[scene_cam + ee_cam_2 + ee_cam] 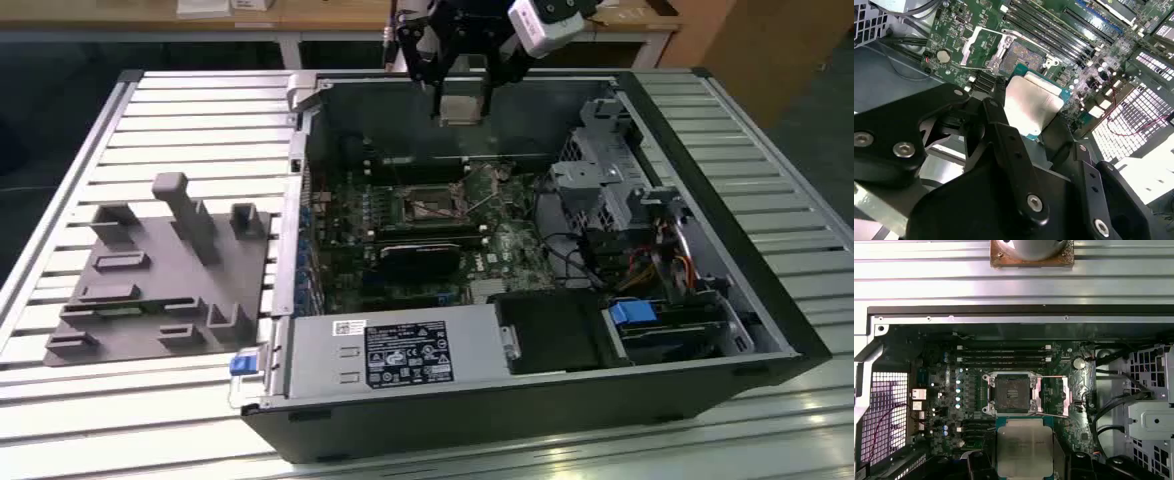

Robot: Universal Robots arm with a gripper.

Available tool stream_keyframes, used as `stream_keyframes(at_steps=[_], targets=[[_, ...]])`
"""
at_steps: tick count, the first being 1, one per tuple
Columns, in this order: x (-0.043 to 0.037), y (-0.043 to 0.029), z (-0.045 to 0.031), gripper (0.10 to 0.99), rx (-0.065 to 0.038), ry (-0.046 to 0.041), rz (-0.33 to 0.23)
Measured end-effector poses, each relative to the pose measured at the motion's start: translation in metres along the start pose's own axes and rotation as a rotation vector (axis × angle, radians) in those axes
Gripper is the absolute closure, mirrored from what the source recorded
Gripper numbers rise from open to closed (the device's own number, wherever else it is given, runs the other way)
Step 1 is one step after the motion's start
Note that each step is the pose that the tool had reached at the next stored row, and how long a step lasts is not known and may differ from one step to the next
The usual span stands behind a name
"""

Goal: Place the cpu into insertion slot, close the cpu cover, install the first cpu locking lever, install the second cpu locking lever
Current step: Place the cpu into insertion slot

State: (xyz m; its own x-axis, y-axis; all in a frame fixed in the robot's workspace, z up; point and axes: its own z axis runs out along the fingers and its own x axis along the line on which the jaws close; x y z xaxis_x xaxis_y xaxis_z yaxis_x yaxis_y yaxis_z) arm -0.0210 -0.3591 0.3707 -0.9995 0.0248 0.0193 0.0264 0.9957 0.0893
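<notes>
Now the gripper [461, 98] was clamped on the cpu [459, 108], the chip pinched flat between its fingers [1004, 140], silvery top facing both wrist views. It hung over the open case, well above the slot [1010, 392], whose cover [1066, 396] stood flipped open just beside it on the motherboard [944, 390]

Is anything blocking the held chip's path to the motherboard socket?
Nothing visible does. The small square silvery-topped cpu, held in the gripper, hangs over the case; the dark-framed square insertion slot lies bare, its thin metal cpu cover swung open.
</notes>
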Motion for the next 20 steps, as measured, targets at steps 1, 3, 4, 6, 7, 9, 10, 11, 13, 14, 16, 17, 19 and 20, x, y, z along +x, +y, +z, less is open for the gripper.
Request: stream_keyframes(at_steps=[1,3,4,6,7,9,10,11,13,14,16,17,19,20], targets=[[0.0000,0.0000,0.0000,0.549,0.000,0.0000,0.000],[0.0000,0.0000,0.0000,0.549,0.000,0.0000,0.000],[0.0000,0.0000,0.0000,0.549,0.000,0.0000,0.000],[0.0000,0.0000,0.0002,0.549,0.000,0.0000,0.000],[0.0000,0.0000,0.0006,0.549,0.000,-0.0001,0.000],[0.0000,-0.0001,0.0011,0.549,0.000,0.0000,0.000],[0.0000,-0.0001,0.0014,0.549,0.000,0.0001,0.000],[0.0000,-0.0001,0.0016,0.549,0.000,0.0001,0.000],[0.0000,-0.0002,0.0023,0.549,0.000,0.0000,0.000],[-0.0001,-0.0003,0.0027,0.549,0.000,0.0000,0.000],[-0.0001,-0.0004,0.0042,0.549,0.000,0.0000,0.000],[-0.0001,-0.0005,0.0052,0.549,0.000,0.0000,0.000],[-0.0001,-0.0007,0.0078,0.549,0.000,0.0000,0.000],[-0.0002,-0.0008,0.0091,0.549,0.000,0.0001,0.000]])
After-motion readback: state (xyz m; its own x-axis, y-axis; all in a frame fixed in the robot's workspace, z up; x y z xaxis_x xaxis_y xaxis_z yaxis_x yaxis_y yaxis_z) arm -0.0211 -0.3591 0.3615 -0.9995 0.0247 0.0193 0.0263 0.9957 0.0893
